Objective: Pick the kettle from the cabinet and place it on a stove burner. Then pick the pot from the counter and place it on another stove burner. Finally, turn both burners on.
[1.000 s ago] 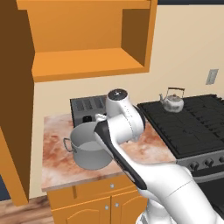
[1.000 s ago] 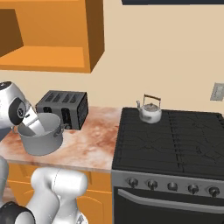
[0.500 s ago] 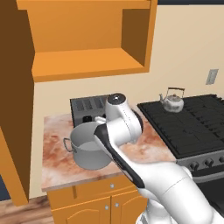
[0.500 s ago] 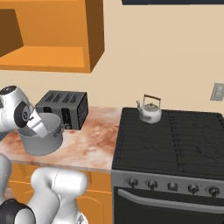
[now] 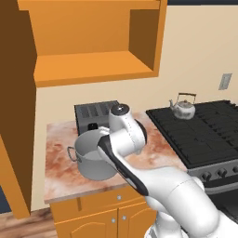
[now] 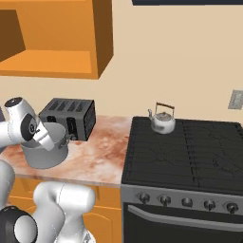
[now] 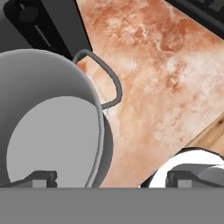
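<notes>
The white arm bends forward from the base and folds down over the left end of the worktop [image 5: 60, 162], its wrist turned so the hand looks almost straight down at the pot [image 5: 95, 158]. The gripper [image 7: 109, 178] hangs just above the pot's rim on the side with the loop handle [image 7: 105, 78]. One of the fingers [image 7: 41, 178] sits over the pot's mouth and the other outside the wall, so the rim lies between them. They are spread wide apart and grasp nothing.

The pot stands upright on the worktop, just in front of the dark four-slot toaster [image 6: 69, 117], and its grey inside is bare. The kettle [image 6: 162, 121] stands upright on the rear left burner of the black cooktop [image 6: 190, 152], well apart from the pot, its wire handle arched over the lid. The wall cabinet [image 5: 93, 46] above the worktop stands open, its shelf bare. A row of knobs [image 6: 185, 201] runs along the front of the stove.
</notes>
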